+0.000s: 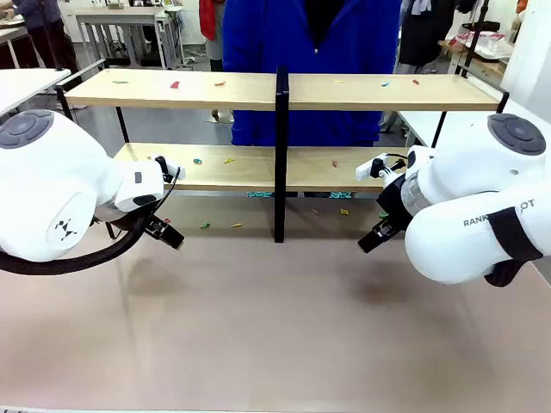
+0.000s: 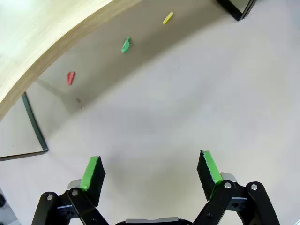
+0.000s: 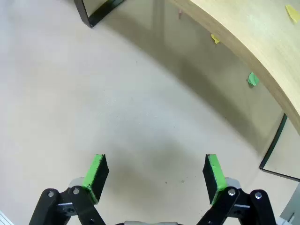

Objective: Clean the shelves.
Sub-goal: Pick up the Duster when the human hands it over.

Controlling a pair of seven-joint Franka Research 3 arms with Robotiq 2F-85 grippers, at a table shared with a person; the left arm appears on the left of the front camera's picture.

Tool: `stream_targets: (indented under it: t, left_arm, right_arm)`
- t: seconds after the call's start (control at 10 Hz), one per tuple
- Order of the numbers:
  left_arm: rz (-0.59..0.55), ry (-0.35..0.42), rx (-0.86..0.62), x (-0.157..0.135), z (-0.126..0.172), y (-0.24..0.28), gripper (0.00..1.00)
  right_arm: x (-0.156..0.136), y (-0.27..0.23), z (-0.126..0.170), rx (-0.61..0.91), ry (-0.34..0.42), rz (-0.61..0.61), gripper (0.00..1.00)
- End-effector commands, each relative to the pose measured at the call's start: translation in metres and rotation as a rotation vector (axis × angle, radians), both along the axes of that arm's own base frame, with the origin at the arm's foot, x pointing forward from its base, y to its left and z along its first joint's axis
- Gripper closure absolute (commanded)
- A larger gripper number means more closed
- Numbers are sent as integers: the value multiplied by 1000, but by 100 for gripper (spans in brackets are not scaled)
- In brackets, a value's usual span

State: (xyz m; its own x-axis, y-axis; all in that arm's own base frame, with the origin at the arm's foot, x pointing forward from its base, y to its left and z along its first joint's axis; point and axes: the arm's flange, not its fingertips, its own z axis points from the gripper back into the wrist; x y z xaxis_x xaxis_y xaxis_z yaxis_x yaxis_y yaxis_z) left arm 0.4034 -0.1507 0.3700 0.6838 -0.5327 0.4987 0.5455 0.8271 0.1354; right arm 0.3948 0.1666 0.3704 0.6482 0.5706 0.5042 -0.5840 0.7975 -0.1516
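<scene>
Beige tabletop [image 1: 275, 335] lies bare across the near half of my front view, and toward its far side stand the shelves [image 1: 362, 92], spanning most of the width between the two arms; the upper board [image 1: 146, 89] and lower board [image 1: 250, 172] are joined by a black centre post [image 1: 281, 155] whose foot sits on the table; small coloured scraps [image 1: 176, 85] lie scattered along both boards, and a few more rest on the tabletop beneath the lower board; behind the rack a person in a blue top [image 1: 258, 43] stands close to it; I see the left gripper [image 1: 172, 237] low over the table just in front of the left part of the lower board, apart from it; its wrist camera shows me the green pads [image 2: 91, 171] spread wide with nothing between them and bare tabletop underneath; farther on, a red scrap [image 2: 70, 78], a green scrap [image 2: 125, 45] and a yellow scrap [image 2: 167, 18] lie in the shadow under the board's edge; the right gripper [image 1: 370, 239] hangs likewise on the other side, low and short of the rack; its jaws too stand wide apart and hold nothing; ahead of it a yellow bit [image 3: 214, 39] and a green bit [image 3: 252, 79] lie on the table under the board, well apart from the fingers.
</scene>
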Motion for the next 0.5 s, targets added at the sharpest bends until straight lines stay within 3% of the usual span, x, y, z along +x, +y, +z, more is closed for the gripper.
stream_targets:
  t: [0.0,0.4]
  left_arm:
    - [0,0,0,0,0,0,0]
    - [0,0,0,0,0,0,0]
  right_arm:
    - [0,0,0,0,0,0,0]
    - [0,0,0,0,0,0,0]
